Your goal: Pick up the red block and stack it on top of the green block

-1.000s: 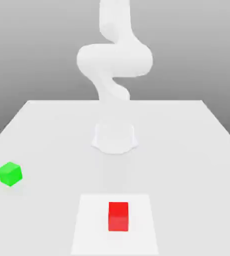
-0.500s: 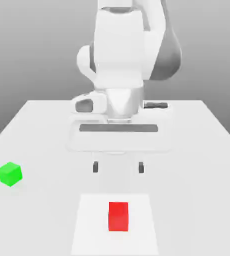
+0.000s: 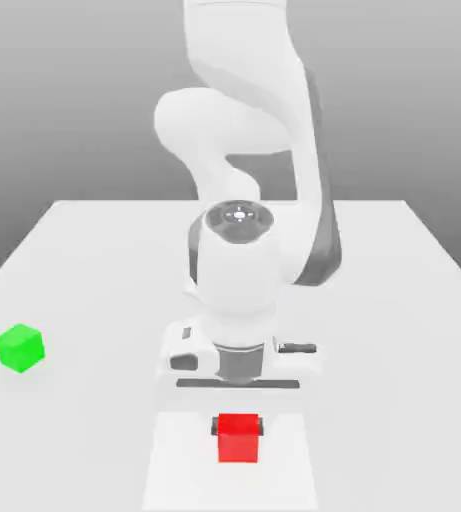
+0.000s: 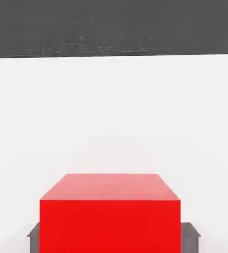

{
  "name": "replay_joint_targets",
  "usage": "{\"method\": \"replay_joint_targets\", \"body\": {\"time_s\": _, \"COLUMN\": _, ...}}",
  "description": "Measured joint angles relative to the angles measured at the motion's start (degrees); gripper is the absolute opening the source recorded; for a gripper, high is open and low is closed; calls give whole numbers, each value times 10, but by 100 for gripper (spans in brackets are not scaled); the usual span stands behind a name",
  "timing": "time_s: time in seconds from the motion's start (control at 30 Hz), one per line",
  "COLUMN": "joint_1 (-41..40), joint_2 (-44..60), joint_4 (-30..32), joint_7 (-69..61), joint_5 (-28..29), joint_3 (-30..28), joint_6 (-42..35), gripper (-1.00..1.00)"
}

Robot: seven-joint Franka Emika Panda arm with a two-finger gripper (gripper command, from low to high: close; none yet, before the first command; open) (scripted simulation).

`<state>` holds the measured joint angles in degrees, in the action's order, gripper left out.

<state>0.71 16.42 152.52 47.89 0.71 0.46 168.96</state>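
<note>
Two blocks: red block (image 3: 239, 438) and green block (image 3: 19, 348), both resting on the white table (image 3: 394, 300), well apart
Red block spot: near table edge in exterior view, roughly centre, sitting on a slightly lighter square patch (image 3: 294, 470) of the tabletop
Red block look: plain matte cube, upright, top face and front face visible in hand view (image 4: 110, 217)
Green block spot: far toward the exterior view's left, alone, nothing touching it
Arm: white Panda arm (image 3: 244, 110) bent forward and down over the table, hand pointing down directly above the red block
Gripper (image 3: 238, 428): lowered onto the red block, jaws pulled in against its two sides, clamped on it
Fingers: dark pads poke out just past each side of the cube in exterior view (image 3: 215, 428); same dark pads seen flanking the cube's lower corners in hand view (image 4: 33, 237)
Contact: pads touching block sides, no visible gap
Block height: can't tell if it is off the surface; looks seated on the table
Stack status: not done, red block nowhere near green block
Background: plain grey wall (image 3: 54, 100) behind table
</note>
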Motion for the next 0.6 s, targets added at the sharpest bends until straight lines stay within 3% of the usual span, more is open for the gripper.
{"method": "replay_joint_targets", "body": {"time_s": 0.23, "joint_1": -7, "joint_2": -112, "joint_4": 17, "joint_7": -7, "joint_5": -5, "joint_3": 0, "joint_6": -96, "gripper": -100}}
{"method": "replay_joint_targets", "body": {"time_s": 0.6, "joint_1": -255, "joint_2": -175, "joint_4": 28, "joint_7": -165, "joint_5": 14, "joint_3": -125, "joint_6": -146, "gripper": -100}}
